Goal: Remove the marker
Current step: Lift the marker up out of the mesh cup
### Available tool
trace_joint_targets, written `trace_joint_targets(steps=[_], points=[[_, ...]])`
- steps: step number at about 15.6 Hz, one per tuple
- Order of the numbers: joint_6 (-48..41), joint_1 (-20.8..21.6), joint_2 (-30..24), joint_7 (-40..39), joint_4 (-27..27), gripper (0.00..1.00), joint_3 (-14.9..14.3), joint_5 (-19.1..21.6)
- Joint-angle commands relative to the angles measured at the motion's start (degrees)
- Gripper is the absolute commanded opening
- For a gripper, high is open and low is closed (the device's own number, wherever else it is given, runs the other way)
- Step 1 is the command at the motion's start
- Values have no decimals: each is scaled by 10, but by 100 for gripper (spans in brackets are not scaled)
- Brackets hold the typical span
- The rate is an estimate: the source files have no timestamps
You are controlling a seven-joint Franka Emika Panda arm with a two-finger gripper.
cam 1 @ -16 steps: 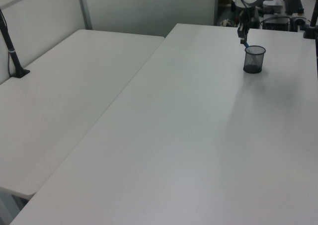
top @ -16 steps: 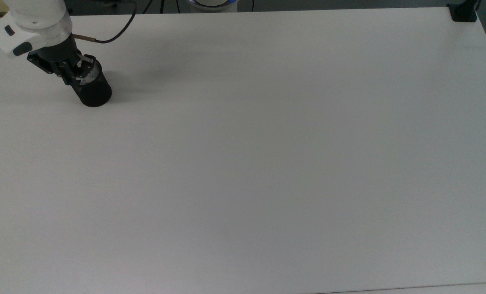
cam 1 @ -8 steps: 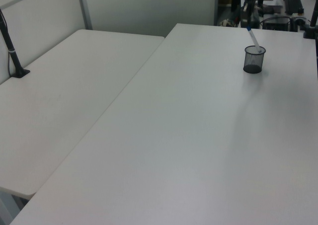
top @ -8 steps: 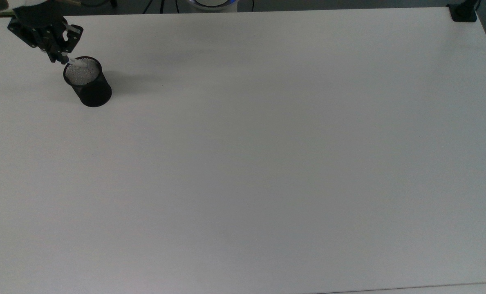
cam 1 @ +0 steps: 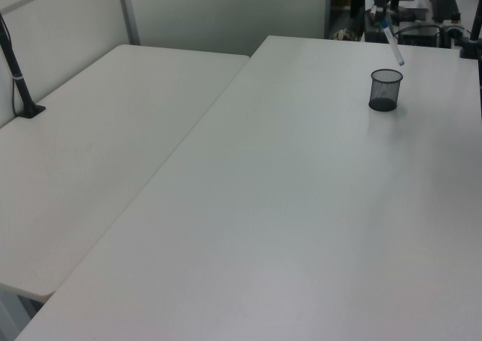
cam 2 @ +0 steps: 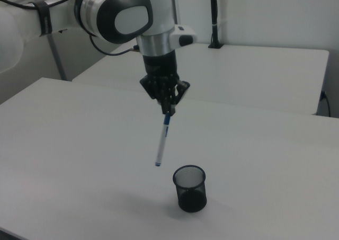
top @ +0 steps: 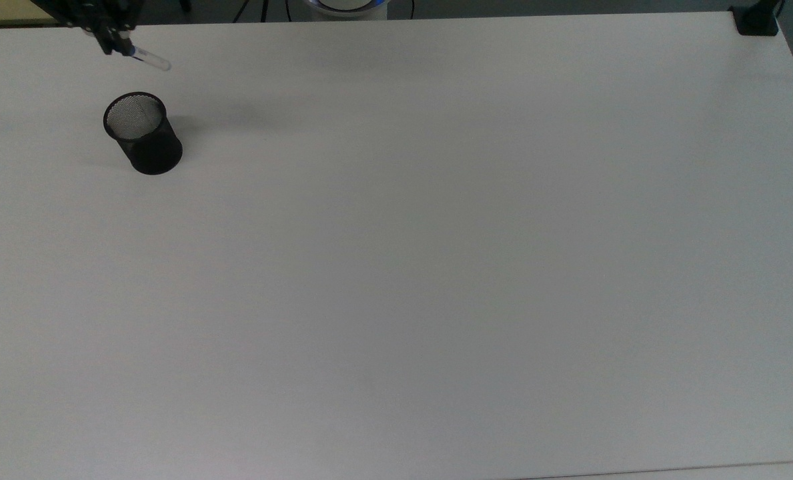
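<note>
— Holding anything, that gripper (cam 2: pixel 168 110)?
— Clamped on the marker (cam 2: pixel 162 140) at its blue cap end; it hangs tilted in the air, above and clear of the mesh cup (cam 2: pixel 190 188) on the table (cam 2: pixel 79 144).

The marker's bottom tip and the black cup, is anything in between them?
No. In the right view, the marker hangs from the gripper above the mesh cup, with a bare gap between.

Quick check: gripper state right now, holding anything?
Gripper: closed on the marker, held by its capped end in the air, clear of the mesh cup.
</note>
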Motion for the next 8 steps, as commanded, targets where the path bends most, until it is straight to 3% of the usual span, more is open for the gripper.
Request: trace_joint_targets(steps=[1, 5, 8], points=[[-47, 49, 13, 12, -12, 0, -2, 15], [-51, 103, 52, 77, -32, 0, 14, 15], [-44, 121, 79, 103, -37, 0, 27, 11]])
